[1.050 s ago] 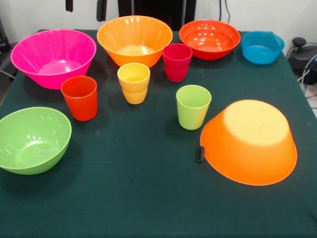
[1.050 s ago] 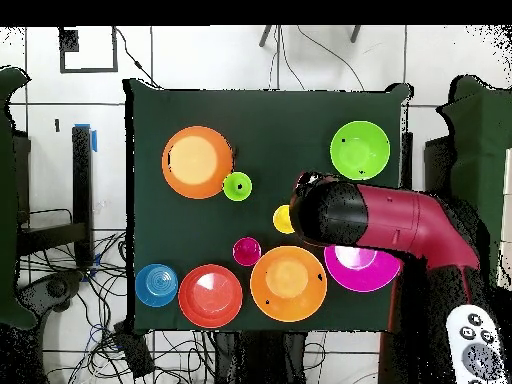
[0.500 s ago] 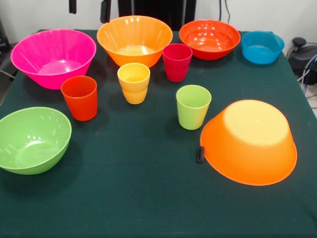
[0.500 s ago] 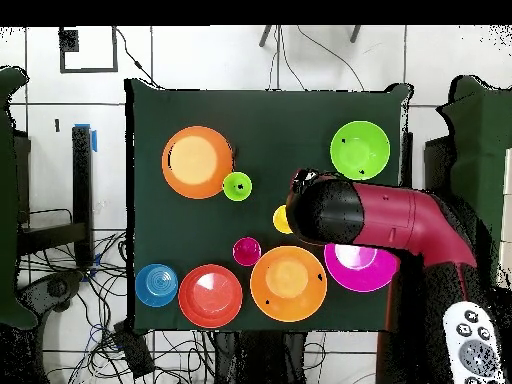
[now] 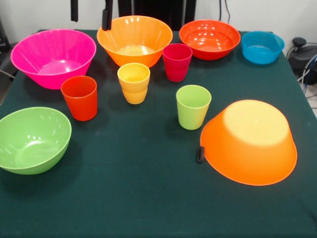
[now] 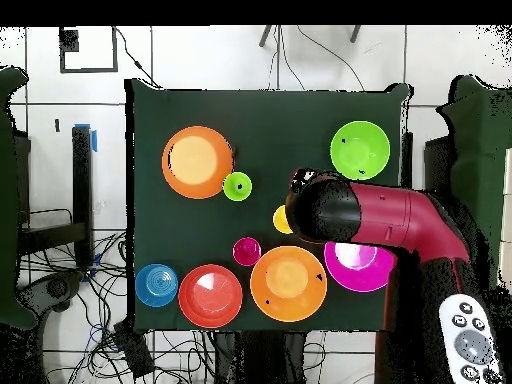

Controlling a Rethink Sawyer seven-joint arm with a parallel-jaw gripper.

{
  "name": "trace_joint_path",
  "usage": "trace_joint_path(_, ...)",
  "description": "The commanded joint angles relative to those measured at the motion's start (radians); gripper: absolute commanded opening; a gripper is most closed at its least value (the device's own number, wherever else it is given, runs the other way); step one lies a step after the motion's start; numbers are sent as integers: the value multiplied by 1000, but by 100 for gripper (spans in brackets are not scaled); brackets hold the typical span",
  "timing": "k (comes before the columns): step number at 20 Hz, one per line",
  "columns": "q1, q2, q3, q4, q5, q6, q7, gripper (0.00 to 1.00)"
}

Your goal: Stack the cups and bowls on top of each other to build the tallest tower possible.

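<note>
Since a moment ago the gripper [image 5: 90,13] has descended, fingers [image 5: 107,17] spread and empty, above the cups beside the pink bowl [image 5: 53,57]. All cups and bowls sit unstacked on the worktop [image 5: 148,198]; judged: approach only. To the pink bowl's right, the orange-red cup [image 5: 79,97] is clear in the front view; overhead, the arm [image 6: 380,215] hides it.

- In the front view the gripper [image 5: 90,14] is cut off by the top edge; only two dark finger tips hang into view, with a gap between them.
- In the overhead view the red and black arm [image 6: 385,222] hides the gripper, the orange-red plastic cup, part of the small yellow plastic cup [image 6: 281,219] and part of the large pink plastic bowl [image 6: 358,268].
- The arm's own white button panel [image 6: 468,344] shows at the overhead view's lower right.
</note>
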Motion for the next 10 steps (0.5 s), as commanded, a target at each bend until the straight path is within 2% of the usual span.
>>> trace_joint_path(1, 19, 101, 71, 48, -88, -73, -68, 100)
trace_joint_path(10, 21, 144, 70, 31, -112, -120, -63, 100)
